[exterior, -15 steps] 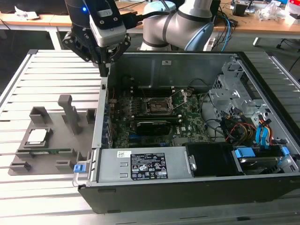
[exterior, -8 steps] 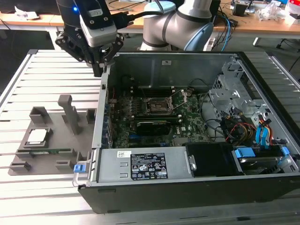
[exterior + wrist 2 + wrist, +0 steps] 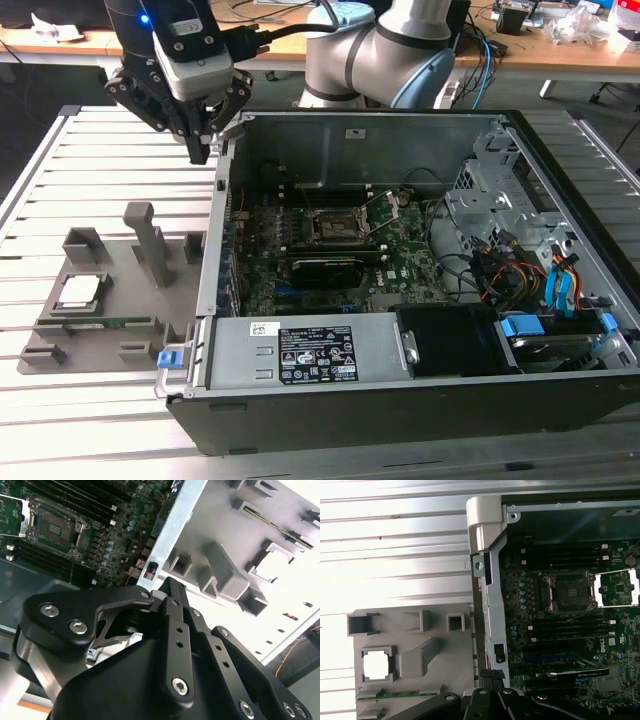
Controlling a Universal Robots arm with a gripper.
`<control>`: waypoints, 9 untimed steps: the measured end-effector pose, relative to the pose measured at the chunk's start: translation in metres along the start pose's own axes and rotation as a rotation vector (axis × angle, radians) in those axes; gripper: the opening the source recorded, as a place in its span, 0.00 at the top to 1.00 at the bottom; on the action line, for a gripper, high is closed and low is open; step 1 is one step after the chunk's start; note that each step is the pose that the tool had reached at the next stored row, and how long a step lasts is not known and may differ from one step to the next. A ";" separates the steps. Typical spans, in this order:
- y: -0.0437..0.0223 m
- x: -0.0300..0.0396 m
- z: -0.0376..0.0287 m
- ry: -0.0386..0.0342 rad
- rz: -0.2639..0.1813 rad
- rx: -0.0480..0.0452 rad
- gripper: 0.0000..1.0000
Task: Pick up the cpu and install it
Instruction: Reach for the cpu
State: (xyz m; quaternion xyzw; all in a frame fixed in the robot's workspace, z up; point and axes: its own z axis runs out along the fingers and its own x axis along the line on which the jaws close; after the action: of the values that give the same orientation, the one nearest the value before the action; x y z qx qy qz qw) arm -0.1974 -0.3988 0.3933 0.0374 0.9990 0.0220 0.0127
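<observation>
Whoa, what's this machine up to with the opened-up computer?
A robot arm is working on fitting a processor chip into this open computer case. Right now its gripper hangs above the case's edge on the exterior view's left, jaws closed and holding nothing. The cpu lies in its slot on the grey tray beside the case, not yet picked up. Inside, the socket on the motherboard stands open.

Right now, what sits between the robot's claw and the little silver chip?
Between the gripper and the cpu, the exterior view shows bare table slats and an upright post of the grey tray.
</observation>
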 end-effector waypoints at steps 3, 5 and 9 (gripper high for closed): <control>-0.0003 0.0040 -0.0001 0.0001 0.000 0.0000 0.89; -0.0005 0.0066 -0.0002 0.0000 0.000 0.0000 0.89; -0.0008 0.0103 -0.0003 0.0000 0.000 0.0000 0.89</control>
State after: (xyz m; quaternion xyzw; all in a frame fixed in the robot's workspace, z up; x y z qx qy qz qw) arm -0.2077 -0.3989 0.3933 0.0374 0.9990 0.0220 0.0127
